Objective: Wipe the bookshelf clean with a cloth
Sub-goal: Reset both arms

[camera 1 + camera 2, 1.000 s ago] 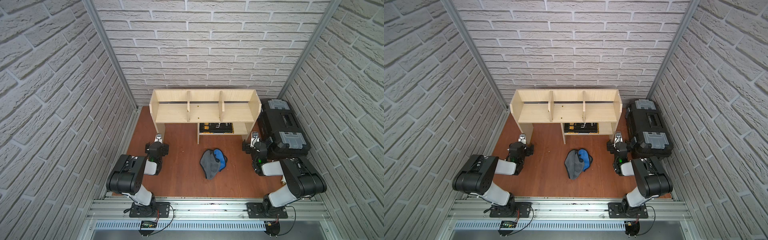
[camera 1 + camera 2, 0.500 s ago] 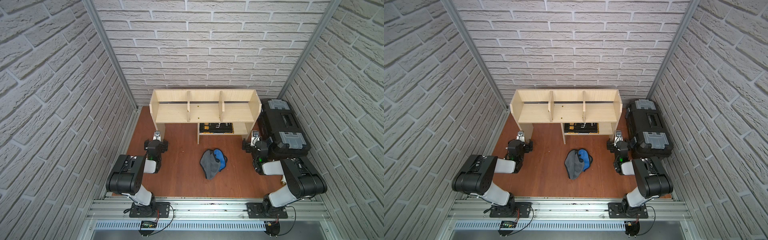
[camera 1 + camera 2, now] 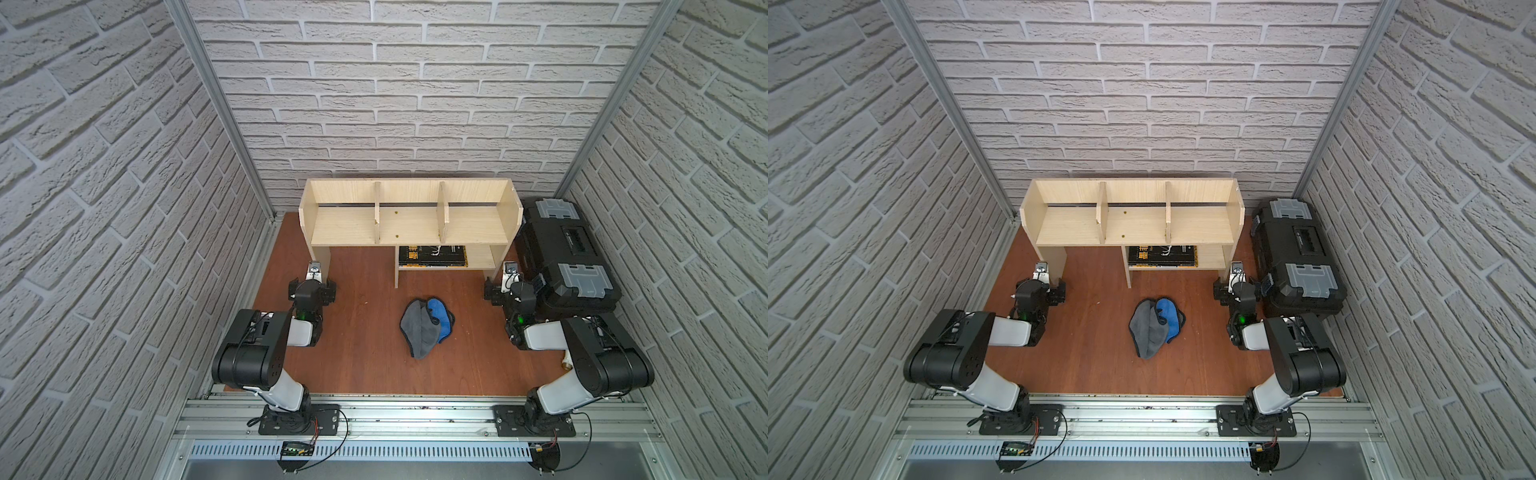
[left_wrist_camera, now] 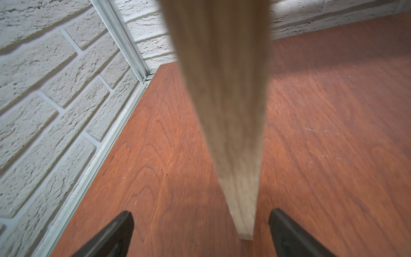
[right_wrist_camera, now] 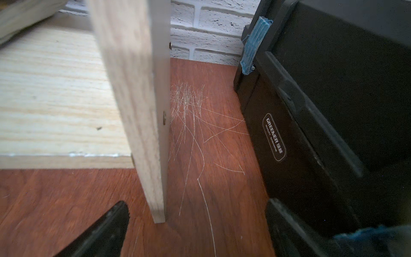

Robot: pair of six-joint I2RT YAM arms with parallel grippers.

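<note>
**Both pincers wide at the shelf's feet, cloth alone on the table**

You have the left gripper [image 4: 201, 212] low in front of the left side panel of the bookshelf [image 3: 409, 226]. Its jaws stand wide apart, and the foot of the panel is between them with a gap on each side. It holds nothing.

Your right gripper [image 5: 196, 203] is the same at the right side panel: jaws wide, the panel's foot between them, nothing held. One finger is very near the black toolbox [image 3: 569, 257]; I cannot tell if it touches.

The cloth [image 3: 424, 326] lies crumpled on the red-brown table [image 3: 365, 365], in front of the small lower shelf. It is between the two arms and well apart from both grippers. Mostly the grey side is up, and the blue shows toward your right arm.
</note>
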